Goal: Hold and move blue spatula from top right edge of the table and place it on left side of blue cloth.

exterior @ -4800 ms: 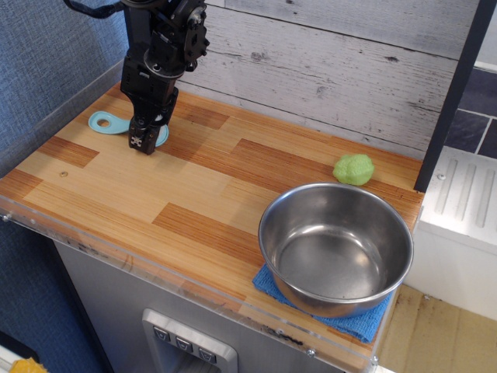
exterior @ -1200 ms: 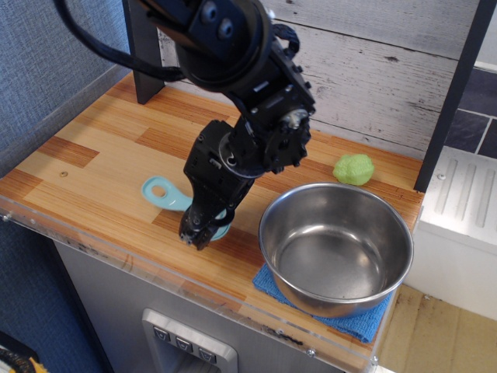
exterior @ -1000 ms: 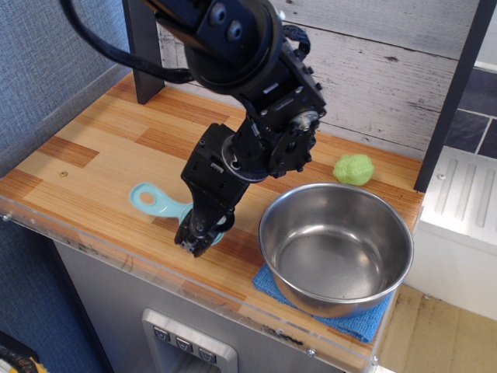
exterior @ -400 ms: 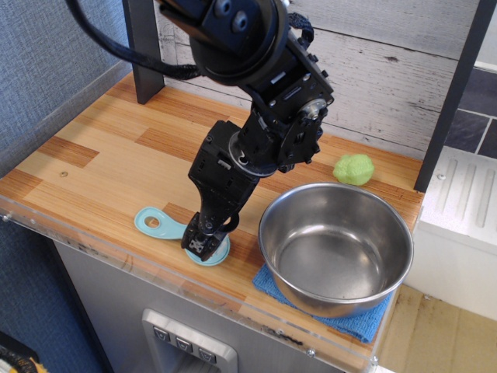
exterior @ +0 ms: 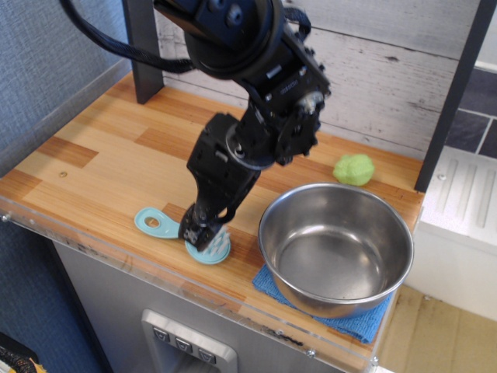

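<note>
spatula (exterior: pixel 203 246): lies flat on the table near the front edge, round head toward the bowl, handle with its oval hole pointing left; it sits just left of the cloth, which is where the task wants it
gripper (exterior: pixel 199 232): tips come down right over the head, touching or nearly so; jaws look a little parted and no longer seem to pinch the head, but the angle hides the gap, so I cannot tell for sure
why so low: the arm leans down steeply from the back, probably so the brush meets the wood gently instead of dropping
cloth (exterior: pixel 359 322): mostly hidden under the bowl, only its front corners show, so the free spot to its left is bare wood
bowl (exterior: pixel 335 247): steel, empty, just right of the head, apart from it
table (exterior: pixel 93 171): plank top; the clear front edge runs close by the spatula, so a nudge forward could tip it off
ball (exterior: pixel 354 169): green, at the back right, well apart
judgement: placing looks about done; letting go and lifting clear remain
</note>
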`<action>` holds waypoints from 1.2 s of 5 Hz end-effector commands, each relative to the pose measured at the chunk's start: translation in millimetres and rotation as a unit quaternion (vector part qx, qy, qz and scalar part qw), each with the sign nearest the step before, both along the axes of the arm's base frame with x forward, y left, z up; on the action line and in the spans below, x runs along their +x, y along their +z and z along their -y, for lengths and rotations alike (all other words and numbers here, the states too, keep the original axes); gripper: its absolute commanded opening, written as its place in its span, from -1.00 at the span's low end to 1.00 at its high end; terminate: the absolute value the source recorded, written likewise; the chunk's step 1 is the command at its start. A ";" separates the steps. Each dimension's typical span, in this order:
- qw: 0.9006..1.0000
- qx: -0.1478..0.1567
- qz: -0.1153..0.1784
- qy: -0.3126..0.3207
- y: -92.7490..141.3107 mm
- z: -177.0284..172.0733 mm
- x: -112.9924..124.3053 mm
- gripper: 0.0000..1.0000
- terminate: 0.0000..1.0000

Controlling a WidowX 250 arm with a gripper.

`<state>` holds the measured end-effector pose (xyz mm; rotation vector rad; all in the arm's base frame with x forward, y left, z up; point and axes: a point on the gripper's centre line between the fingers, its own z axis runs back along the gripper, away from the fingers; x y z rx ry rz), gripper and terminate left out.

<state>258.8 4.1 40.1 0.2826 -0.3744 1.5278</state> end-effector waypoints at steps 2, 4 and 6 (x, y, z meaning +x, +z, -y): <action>0.995 0.026 0.091 -0.030 100.2 11.7 12.8 1.00 -1.00; 0.995 0.026 0.091 -0.030 100.2 11.7 12.8 1.00 -1.00; 0.995 0.026 0.091 -0.030 100.2 11.7 12.8 1.00 -1.00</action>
